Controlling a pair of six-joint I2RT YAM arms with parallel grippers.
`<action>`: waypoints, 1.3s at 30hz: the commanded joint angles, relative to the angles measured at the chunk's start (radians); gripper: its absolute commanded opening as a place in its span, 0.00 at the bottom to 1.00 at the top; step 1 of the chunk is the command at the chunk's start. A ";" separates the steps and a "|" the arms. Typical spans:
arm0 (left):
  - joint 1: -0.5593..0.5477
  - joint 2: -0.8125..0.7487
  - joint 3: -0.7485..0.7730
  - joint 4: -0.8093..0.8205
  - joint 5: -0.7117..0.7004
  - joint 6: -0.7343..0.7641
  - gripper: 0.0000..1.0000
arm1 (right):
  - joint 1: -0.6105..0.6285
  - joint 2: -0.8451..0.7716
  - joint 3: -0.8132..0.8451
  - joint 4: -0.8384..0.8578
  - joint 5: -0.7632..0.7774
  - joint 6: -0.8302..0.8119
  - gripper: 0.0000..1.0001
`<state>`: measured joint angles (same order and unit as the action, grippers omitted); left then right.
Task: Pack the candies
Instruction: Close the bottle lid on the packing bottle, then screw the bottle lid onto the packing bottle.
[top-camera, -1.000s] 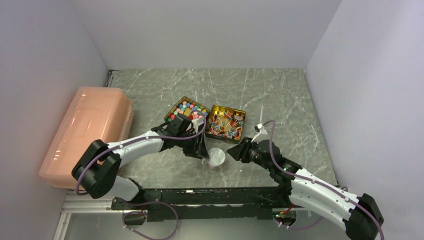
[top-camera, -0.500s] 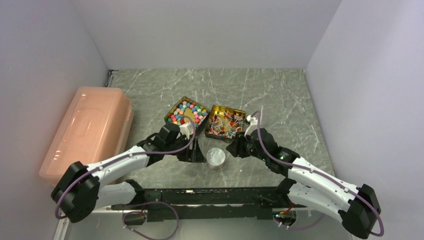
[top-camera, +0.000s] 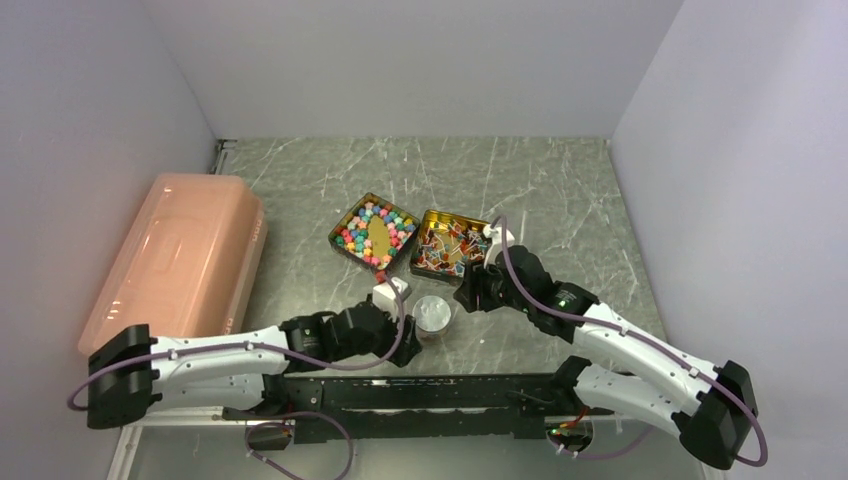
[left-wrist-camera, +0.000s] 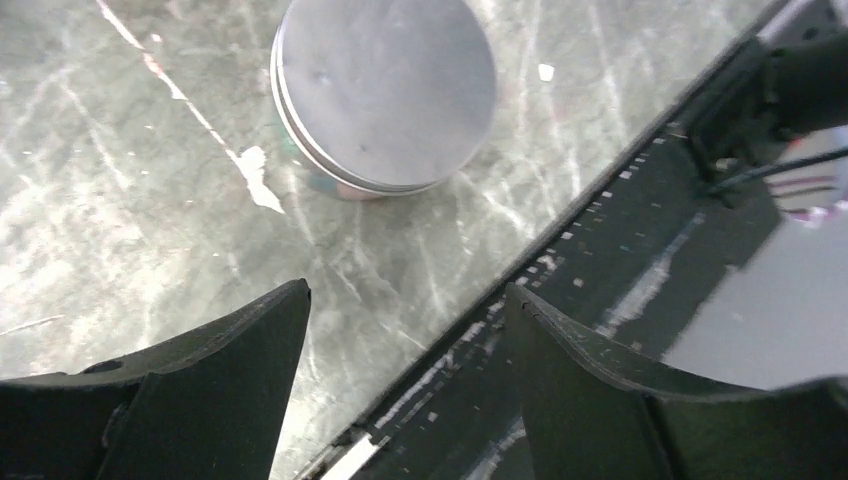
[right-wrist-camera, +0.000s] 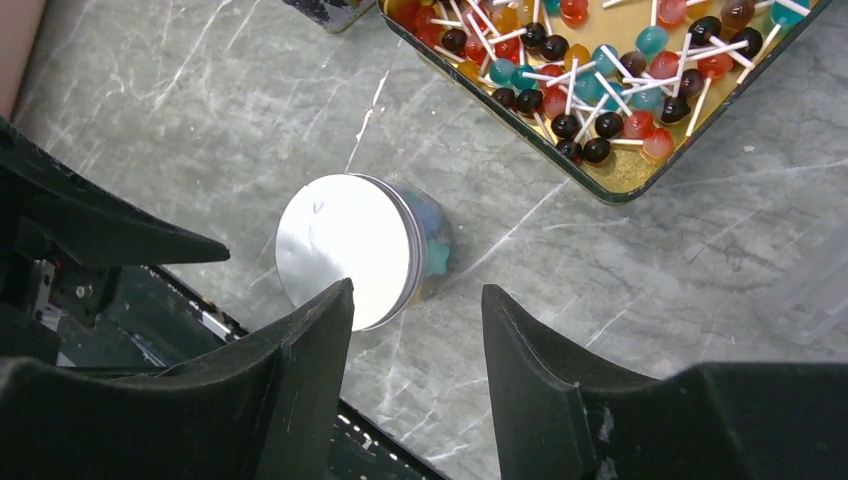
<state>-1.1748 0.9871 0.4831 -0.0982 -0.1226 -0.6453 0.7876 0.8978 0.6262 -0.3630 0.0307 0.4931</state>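
Observation:
Pea-sized multicoloured candies (top-camera: 358, 238) fill the left gold tin (top-camera: 333, 238). Small round sweets on white sticks (top-camera: 445, 250) fill the right gold tin (top-camera: 430, 212); they also show in the right wrist view (right-wrist-camera: 560, 70). A small clear jar with a silvery-white lid (top-camera: 432, 315) stands near the table's front edge, with a few blue-green candies inside (right-wrist-camera: 437, 252). My left gripper (top-camera: 408, 340) is open and empty, just left of the jar (left-wrist-camera: 385, 90). My right gripper (top-camera: 465, 297) is open and empty, just right of the jar (right-wrist-camera: 345, 250).
A large pink plastic box (top-camera: 175, 265) lies along the left wall. The black base rail (left-wrist-camera: 640, 260) runs along the table's near edge, close under my left gripper. The right tin's corner (right-wrist-camera: 620, 185) lies just ahead of my right gripper.
My left arm has pulled back from the left tin to the near edge beside the jar. My right gripper has barely moved from its place near the right tin.

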 joint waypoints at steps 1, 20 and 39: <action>-0.113 0.047 -0.030 0.087 -0.334 0.045 0.78 | -0.002 -0.005 0.045 -0.034 -0.004 -0.039 0.54; -0.290 0.302 -0.130 0.603 -0.537 0.247 0.99 | -0.002 -0.077 -0.035 -0.019 -0.038 -0.007 0.56; -0.310 0.734 -0.283 1.514 -0.548 0.488 0.98 | -0.002 0.016 0.052 -0.063 -0.066 -0.027 0.56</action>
<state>-1.4754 1.6527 0.2230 1.1164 -0.6678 -0.2146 0.7876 0.9092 0.6178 -0.4244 -0.0307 0.4835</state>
